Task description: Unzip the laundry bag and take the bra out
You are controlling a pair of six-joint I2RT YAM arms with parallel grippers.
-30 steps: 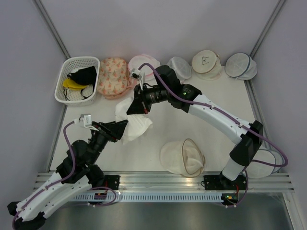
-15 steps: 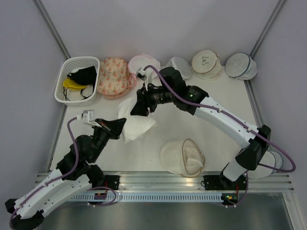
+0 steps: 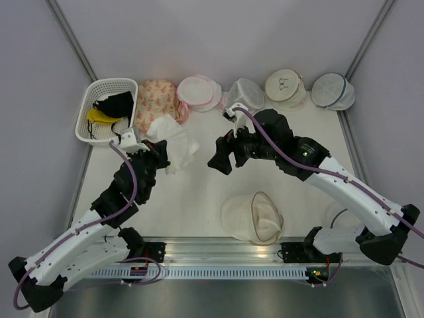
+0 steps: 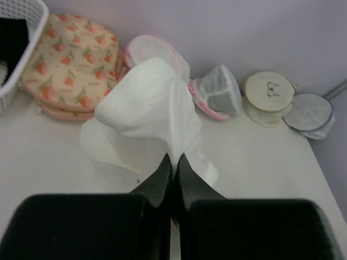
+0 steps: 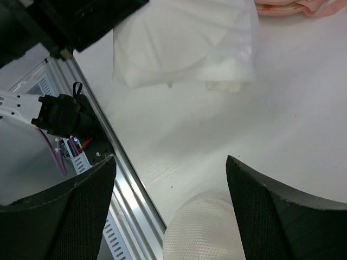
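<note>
The left hand [image 4: 173, 158] is clamped on the white bra [image 4: 149, 103]; the right hand [image 5: 171, 181], fingers apart, hangs at its 3 o'clock.

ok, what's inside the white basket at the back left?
The basket holds a black garment and a yellow one partly tucked under it. Whatever lies beneath them, and most of the basket's floor, is covered.
</note>
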